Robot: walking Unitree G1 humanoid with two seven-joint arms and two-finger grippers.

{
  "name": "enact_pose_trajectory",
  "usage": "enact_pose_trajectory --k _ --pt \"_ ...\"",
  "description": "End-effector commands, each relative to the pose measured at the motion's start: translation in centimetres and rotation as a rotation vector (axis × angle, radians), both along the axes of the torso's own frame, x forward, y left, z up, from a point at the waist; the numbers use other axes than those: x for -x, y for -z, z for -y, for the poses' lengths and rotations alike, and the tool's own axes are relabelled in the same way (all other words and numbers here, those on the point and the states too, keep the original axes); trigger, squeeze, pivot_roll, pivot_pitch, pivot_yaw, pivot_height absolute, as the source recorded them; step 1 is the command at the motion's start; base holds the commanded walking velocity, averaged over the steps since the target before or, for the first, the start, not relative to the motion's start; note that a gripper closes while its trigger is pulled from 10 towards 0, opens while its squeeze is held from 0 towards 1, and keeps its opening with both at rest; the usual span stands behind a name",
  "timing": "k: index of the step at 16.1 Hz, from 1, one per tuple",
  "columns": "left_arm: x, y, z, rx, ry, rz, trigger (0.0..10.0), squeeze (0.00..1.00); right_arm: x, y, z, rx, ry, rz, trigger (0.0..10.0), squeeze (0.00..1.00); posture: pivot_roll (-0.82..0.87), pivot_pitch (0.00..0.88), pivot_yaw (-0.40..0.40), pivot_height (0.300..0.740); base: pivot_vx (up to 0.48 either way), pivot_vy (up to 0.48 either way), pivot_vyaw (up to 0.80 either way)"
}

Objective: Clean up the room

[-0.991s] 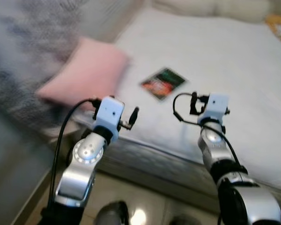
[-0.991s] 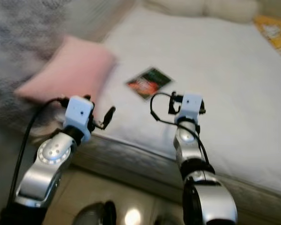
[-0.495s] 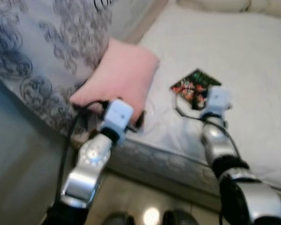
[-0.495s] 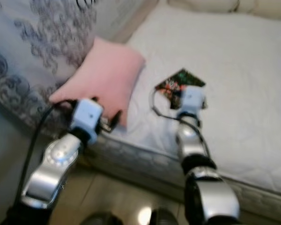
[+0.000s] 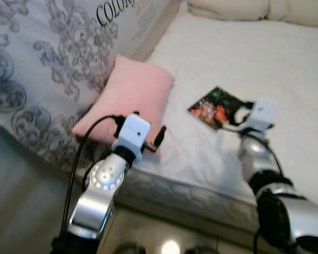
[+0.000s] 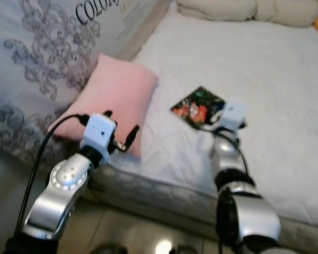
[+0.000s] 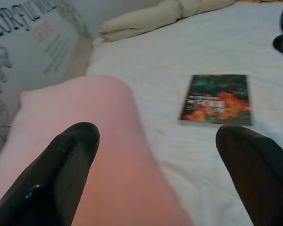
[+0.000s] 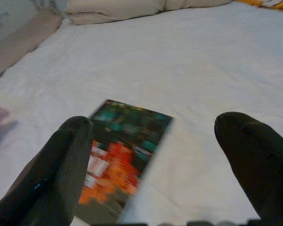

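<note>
Your right gripper [image 8: 151,160] is nearer, fingers spread wide, with the book [image 8: 122,165] just ahead, long axis slanting away.

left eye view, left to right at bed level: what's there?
Patterned grey bedding → pink pillow → left claw → book → right claw, open beside the book.

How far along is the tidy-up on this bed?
Nothing looks put away yet. The book lies flat on the white bed, and the pink pillow sits at the bed's edge. In hand: the right gripper is open, just short of the book, while the left gripper is open near the pillow. Left: grasping and moving both.
</note>
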State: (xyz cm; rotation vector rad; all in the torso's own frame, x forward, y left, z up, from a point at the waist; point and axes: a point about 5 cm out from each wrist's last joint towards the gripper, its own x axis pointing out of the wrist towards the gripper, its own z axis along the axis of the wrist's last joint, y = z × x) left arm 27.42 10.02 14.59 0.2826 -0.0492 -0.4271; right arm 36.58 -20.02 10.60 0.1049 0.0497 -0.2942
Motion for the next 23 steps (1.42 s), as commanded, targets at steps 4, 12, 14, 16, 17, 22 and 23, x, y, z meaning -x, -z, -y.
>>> enact_pose_trajectory --k 4,12,14,16,17,22,23 --pt "0.5 -0.1 -1.0 -0.020 -0.033 0.006 10.0 0.00 -0.6 0.3 -0.8 -0.187 0.010 -0.067 10.0 0.00 0.13 0.113 0.032 0.740 0.243 -0.365 0.00" --pt "4.6 -1.1 -5.5 -0.072 -0.131 -0.063 10.0 0.00 1.3 4.1 -0.7 -0.458 0.140 -0.201 10.0 0.00 0.29 0.285 0.109 0.740 0.000 0.000 0.00" --pt "5.0 -1.4 -5.7 -0.080 -0.132 -0.068 10.0 0.00 1.4 4.4 -1.0 -0.452 0.115 -0.218 10.0 0.00 0.30 0.300 0.125 0.740 0.000 0.000 0.00" --pt "6.2 -1.7 -6.0 -0.102 -0.133 -0.087 10.0 0.00 1.2 4.2 -0.7 -0.337 0.042 -0.245 10.0 0.00 0.33 0.317 0.133 0.740 0.000 0.000 0.00" --pt "6.4 -1.7 -6.1 -0.104 -0.136 -0.090 10.0 0.00 1.2 4.0 -0.4 -0.290 0.039 -0.245 10.0 0.00 0.34 0.322 0.132 0.740 0.000 0.000 0.00" --pt "7.4 -1.8 -6.4 -0.102 -0.170 -0.108 10.0 0.00 0.8 2.4 2.1 -0.093 0.089 -0.219 10.0 0.00 0.34 0.327 0.102 0.740 0.000 0.000 0.00" --pt "7.4 -1.8 -6.3 -0.101 -0.172 -0.109 10.0 0.00 0.7 2.0 2.3 -0.073 0.091 -0.209 10.0 0.00 0.34 0.324 0.099 0.740 0.000 0.000 0.00"
